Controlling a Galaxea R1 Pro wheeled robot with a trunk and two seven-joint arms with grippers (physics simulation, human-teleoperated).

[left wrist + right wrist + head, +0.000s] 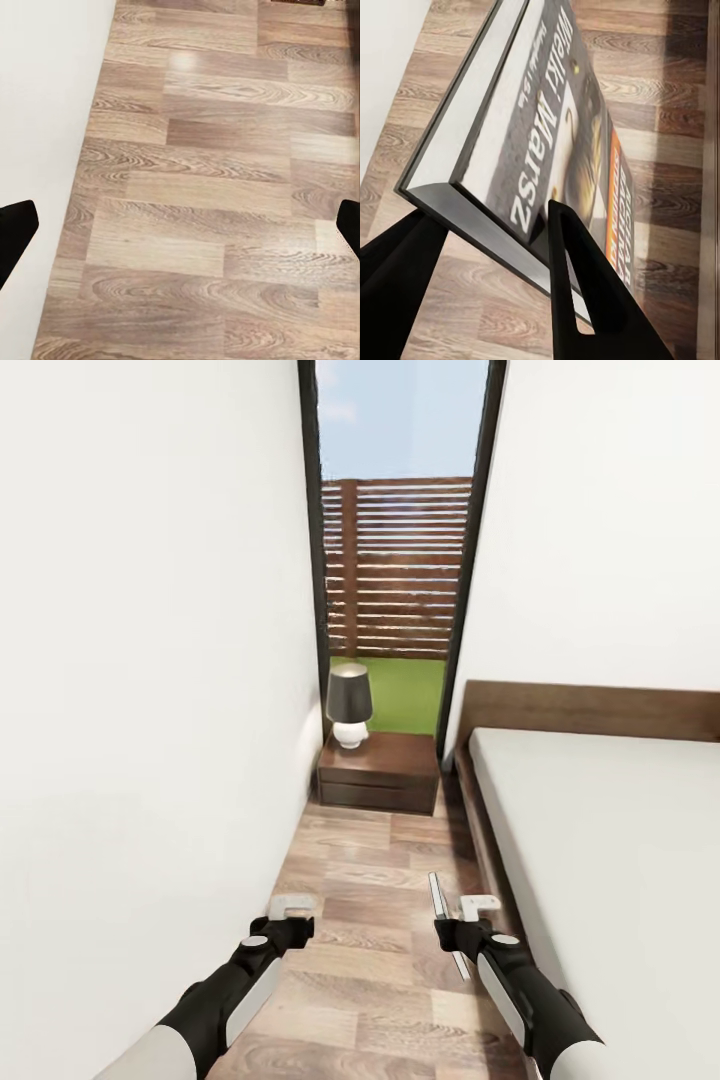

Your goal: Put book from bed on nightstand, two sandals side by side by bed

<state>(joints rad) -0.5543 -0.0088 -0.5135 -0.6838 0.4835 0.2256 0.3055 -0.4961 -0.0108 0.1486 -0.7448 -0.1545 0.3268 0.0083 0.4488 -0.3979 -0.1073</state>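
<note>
Book [547, 127] sits clamped in my right gripper [462, 920]; left gripper [180, 225] gapes wide. I'd roll to the nightstand [380, 772] (minding the lamp [349, 705]) and lay it flat.

The book [547, 142] is pinched edge-on in the right gripper [452, 928], up off the wood floor: dark cover, orange band, white lettering, pale page edges. From the head view it's just a thin upright sliver. The nightstand [380, 772] sits ahead by the window, dark brown and glossy. The bed [600, 840], grey mattress on a dark frame, runs along the right.
</note>
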